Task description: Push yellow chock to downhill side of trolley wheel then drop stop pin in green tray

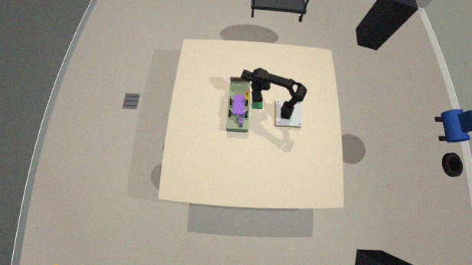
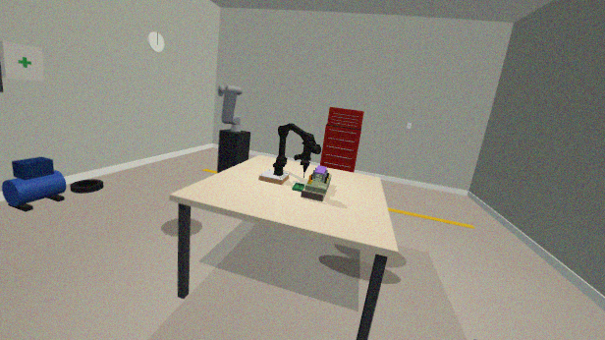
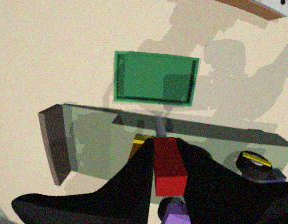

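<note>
My gripper (image 1: 257, 100) (image 2: 304, 170) (image 3: 163, 143) is shut on the stop pin (image 3: 169, 162); its red head is between the fingers and its grey shaft points away from them. The pin hangs in the air, its shaft tip just short of the green tray (image 1: 257, 105) (image 2: 298, 187) (image 3: 140, 75) in the wrist view. The purple trolley (image 1: 238, 104) (image 2: 320, 170) (image 3: 176, 216) stands on the ramp (image 1: 234, 89) (image 3: 90, 145). The yellow chock (image 1: 247, 95) (image 3: 140, 140) is by its tray-side wheel nearest the ramp's dark end board; the fingers partly hide it, and contact cannot be told.
The dark end board (image 1: 238, 79) (image 3: 55, 150) stands across one end of the ramp. The green tray lies on the table (image 1: 214, 168) (image 2: 236, 201) beside the ramp, between it and the arm's white base plate (image 1: 281, 123) (image 2: 267, 175).
</note>
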Tool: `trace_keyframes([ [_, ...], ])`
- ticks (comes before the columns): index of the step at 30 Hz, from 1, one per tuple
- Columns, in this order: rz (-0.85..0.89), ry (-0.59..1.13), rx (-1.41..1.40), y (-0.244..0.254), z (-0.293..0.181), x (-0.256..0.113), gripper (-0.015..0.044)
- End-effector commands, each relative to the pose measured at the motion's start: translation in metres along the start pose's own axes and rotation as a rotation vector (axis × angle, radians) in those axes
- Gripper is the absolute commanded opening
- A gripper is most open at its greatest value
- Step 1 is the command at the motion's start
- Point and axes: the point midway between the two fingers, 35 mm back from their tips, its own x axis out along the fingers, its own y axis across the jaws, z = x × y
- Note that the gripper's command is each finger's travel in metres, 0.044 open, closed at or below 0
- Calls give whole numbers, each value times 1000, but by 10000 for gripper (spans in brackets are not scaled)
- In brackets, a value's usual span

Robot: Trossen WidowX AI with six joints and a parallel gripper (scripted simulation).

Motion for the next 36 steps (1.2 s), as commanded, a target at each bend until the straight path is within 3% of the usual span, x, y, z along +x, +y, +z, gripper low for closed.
trace_keyframes([
  [1,10,0,34,0,0,0,0],
  [19,20,-10,85,-4,29,20,0],
  [36,191,-17,83,17,30,68,0],
])
